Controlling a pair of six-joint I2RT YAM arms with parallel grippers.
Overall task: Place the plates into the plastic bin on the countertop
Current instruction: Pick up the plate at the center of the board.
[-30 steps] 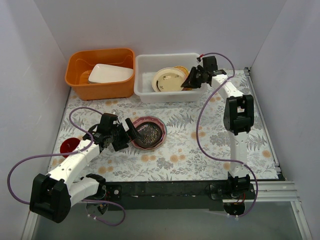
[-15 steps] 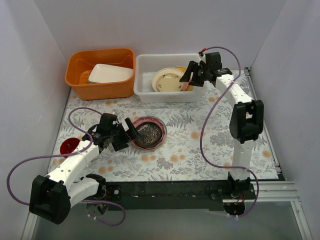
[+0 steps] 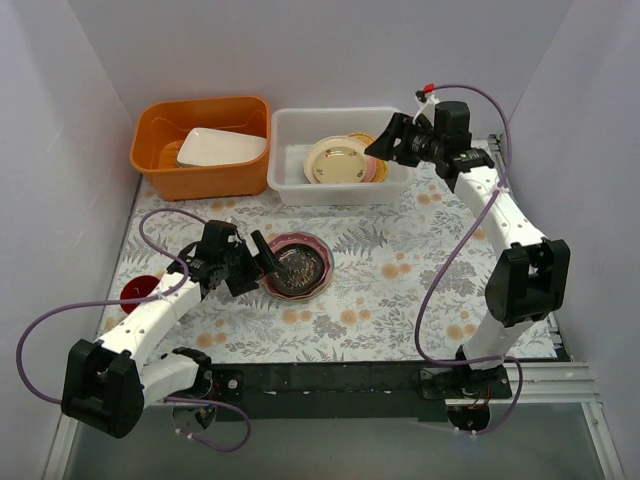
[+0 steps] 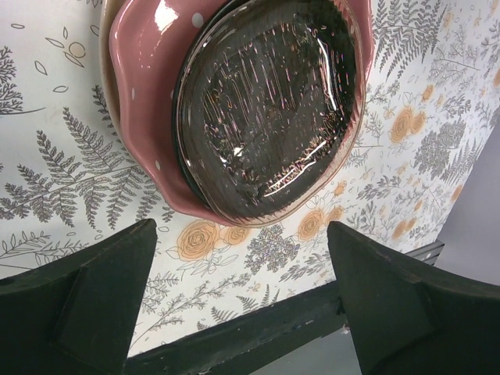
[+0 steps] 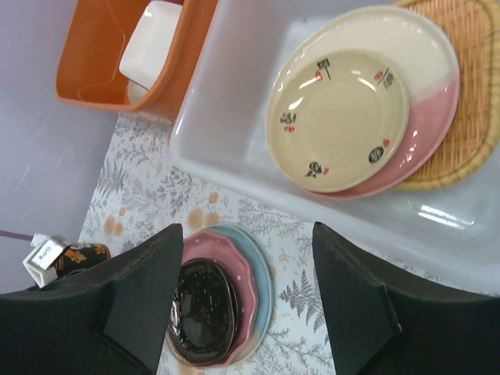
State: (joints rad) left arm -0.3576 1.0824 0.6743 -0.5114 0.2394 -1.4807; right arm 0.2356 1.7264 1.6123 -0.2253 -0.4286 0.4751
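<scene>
Left jaws [image 3: 258,267] are wide open and empty, low at the left rim of the stack on the tabletop [image 3: 400,280]: black plate [image 4: 266,109] on pink dotted plate [image 4: 148,94], near-left of the plastic bin [image 3: 335,190] and well apart from it. The stack lies straight ahead between the fingers. It's round, so there's no long axis to line up. Left arm is nearer.

Right jaws [image 5: 246,228] are open and empty, hovering over the bin's right end. In the bin: cream plate [image 5: 337,119] on cream-and-pink plate [image 5: 426,129] on orange woven plate [image 5: 476,78].

Right wrist view shows a light-blue plate [image 5: 266,281] under the pink one; left wrist view gives only a pale sliver there.

Free room: plastic bin [image 3: 290,190] left end; orange tub [image 3: 200,182] alongside.
</scene>
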